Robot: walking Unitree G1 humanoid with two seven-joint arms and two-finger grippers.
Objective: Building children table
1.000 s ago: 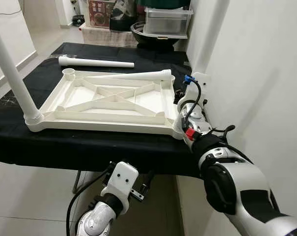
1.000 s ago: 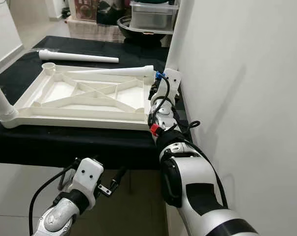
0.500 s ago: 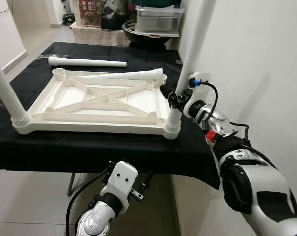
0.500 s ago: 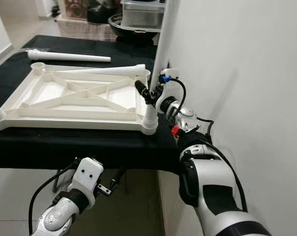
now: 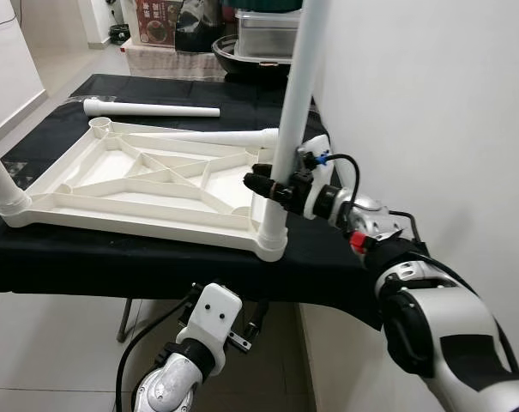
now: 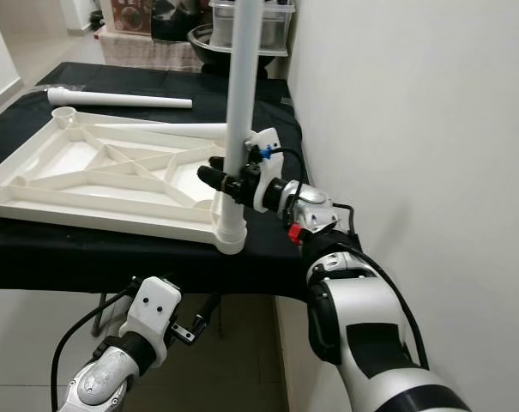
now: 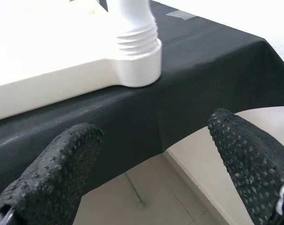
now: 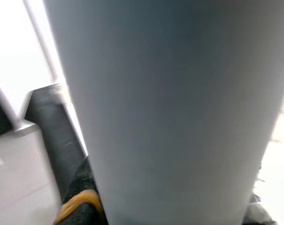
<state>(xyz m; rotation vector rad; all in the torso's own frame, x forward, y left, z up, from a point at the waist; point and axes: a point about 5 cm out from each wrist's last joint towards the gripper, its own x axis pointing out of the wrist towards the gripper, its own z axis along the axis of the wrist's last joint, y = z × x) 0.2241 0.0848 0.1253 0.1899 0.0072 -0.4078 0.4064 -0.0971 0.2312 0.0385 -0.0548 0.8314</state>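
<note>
The right arm is stretched forward over the black tabletop (image 5: 156,257), its right gripper (image 5: 272,184) clamped on the upright white leg (image 5: 295,94) socketed in the near right corner of the upturned white table frame (image 5: 147,184). The left gripper (image 7: 156,159) is held low before the tabletop edge, fingers (image 7: 62,159) apart. Two loose legs (image 5: 147,109) lie farther back.

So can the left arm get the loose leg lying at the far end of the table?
Probably not: the left gripper is held before the table edge, and the loose leg lies across the tabletop frame.
</note>
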